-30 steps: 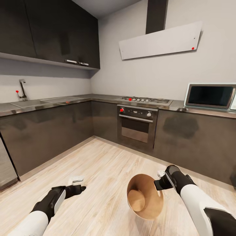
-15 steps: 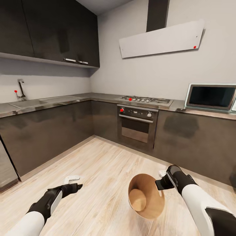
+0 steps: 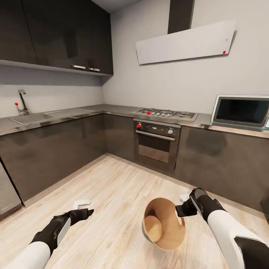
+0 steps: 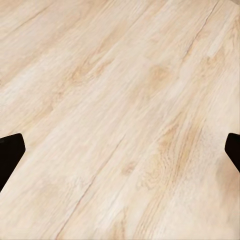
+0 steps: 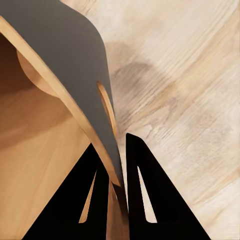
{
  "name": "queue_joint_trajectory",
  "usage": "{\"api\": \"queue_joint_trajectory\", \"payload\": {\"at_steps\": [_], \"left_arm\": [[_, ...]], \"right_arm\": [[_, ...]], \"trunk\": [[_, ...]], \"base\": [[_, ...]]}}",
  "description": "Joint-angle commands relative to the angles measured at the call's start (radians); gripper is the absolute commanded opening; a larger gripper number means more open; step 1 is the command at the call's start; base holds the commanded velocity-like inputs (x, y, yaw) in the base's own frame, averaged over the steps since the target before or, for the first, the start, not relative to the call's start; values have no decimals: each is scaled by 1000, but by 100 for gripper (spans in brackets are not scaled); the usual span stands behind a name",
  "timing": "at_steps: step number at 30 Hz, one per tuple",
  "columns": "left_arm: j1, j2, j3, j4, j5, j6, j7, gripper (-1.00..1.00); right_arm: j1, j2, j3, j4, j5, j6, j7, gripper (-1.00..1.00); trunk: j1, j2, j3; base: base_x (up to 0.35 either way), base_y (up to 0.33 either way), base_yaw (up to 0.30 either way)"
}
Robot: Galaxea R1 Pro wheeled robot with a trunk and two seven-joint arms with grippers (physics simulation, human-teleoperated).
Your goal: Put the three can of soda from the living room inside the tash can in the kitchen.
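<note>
**Operator:** Trash can (image 3: 164, 224): location and status?

**Robot:** In the kitchen, held above the pale wood floor (image 3: 112, 186) in front of the oven (image 3: 156, 144). It is tilted, its mouth facing my head camera, so the tan inside and round base show. My right gripper (image 3: 182, 209) is clamped on its rim. In the right wrist view one finger (image 5: 95, 200) lies inside the wall, the other outside, just beside the slot handle (image 5: 107, 107).

**Operator:** Left gripper?

**Robot:** My left gripper (image 3: 84, 215) holds nothing. Its fingers are spread wide; the left wrist view shows one fingertip (image 4: 9, 155) at each edge, with bare floor between them. The arm hangs low, well apart from the can.

**Operator:** Surroundings?

**Robot:** Dark cabinets (image 3: 48, 153) with a steel worktop (image 3: 112, 110), a hob (image 3: 164, 113) above the oven, a sink (image 3: 30, 118) to the left, and a microwave (image 3: 241, 111) to the right.
</note>
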Motion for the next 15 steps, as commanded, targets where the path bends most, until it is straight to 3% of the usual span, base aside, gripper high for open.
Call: {"api": "queue_joint_trajectory", "payload": {"at_steps": [1,15], "left_arm": [[0,0,0,0,0,0,0,100],[0,0,0,0,0,-1,0,100]], "right_arm": [[0,0,-4,0,-19,5,5,-100],[0,1,-4,1,-21,47,6,-100]], "trunk": [[-4,7,2],[-58,105,23]], "base": [[0,0,0],[0,0,0]]}}
